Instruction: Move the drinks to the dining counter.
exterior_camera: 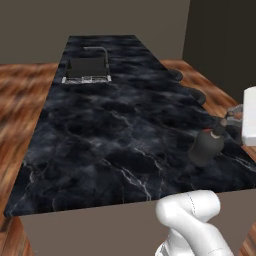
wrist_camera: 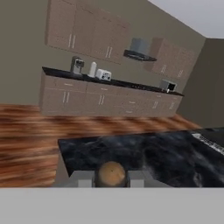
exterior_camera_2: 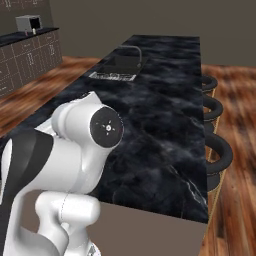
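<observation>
A: Bottle [exterior_camera: 207, 146] first, since it sits nearest the arm; dark, round-bodied, narrow neck, hanging at the near right part of the dining counter [exterior_camera: 115, 135], tilted a little; is it down yet?

B: I judge not; the gripper [exterior_camera: 223, 125] is clamped on its neck, and in the hand view the brown cap [wrist_camera: 111, 173] sits squeezed between the two fingertips [wrist_camera: 85, 178]; whether the base touches the marble I cannot tell.

A: So one drink has reached the island but is not released; what about the can and the carton?

B: Nothing else stands on the black veined top, as far as these views reach; those two look still to be fetched; the job seems about a third along at best.

A: And farther out?

B: Sink [exterior_camera: 87, 70] and faucet [exterior_camera: 97, 50] lie at the far end, stools [exterior_camera_2: 217, 155] line the right side; beyond, the other worktop [wrist_camera: 109, 81] with brown cabinets runs along the wall.
</observation>
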Available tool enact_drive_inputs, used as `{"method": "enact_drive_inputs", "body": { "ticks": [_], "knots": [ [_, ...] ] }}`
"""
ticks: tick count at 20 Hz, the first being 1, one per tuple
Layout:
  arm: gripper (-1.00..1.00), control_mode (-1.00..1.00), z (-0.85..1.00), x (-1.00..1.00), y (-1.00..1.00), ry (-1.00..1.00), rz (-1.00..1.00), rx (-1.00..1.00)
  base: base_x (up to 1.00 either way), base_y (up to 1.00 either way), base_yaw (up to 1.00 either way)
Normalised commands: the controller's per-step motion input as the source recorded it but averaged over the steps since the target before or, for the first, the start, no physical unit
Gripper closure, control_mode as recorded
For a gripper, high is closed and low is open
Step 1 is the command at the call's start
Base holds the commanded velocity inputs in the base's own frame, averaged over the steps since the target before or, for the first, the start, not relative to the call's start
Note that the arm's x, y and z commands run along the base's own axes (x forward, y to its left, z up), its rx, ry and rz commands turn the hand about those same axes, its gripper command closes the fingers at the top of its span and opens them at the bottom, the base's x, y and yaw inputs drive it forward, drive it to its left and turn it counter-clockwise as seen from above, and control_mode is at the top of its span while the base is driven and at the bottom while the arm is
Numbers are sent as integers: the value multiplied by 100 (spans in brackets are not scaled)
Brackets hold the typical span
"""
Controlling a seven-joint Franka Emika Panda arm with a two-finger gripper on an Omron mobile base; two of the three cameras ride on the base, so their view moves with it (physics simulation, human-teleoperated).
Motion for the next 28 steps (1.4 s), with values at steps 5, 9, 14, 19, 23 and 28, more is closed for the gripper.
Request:
{"method": "enact_drive_inputs", "body": {
  "ticks": [5,9,14,19,23,28],
  "knots": [
    [100,-100,-24,37,-21,0,-5,-6,0,0,0],
    [100,-100,-26,38,-13,0,-7,-7,0,0,0],
    [100,-100,-25,34,-8,0,-7,-7,0,0,0],
    [100,-100,-24,24,-1,0,-4,-2,0,0,0],
    [100,-100,-21,11,0,0,0,0,0,0,0],
    [100,-100,-19,8,-2,0,0,0,0,0,0]
  ]
}}
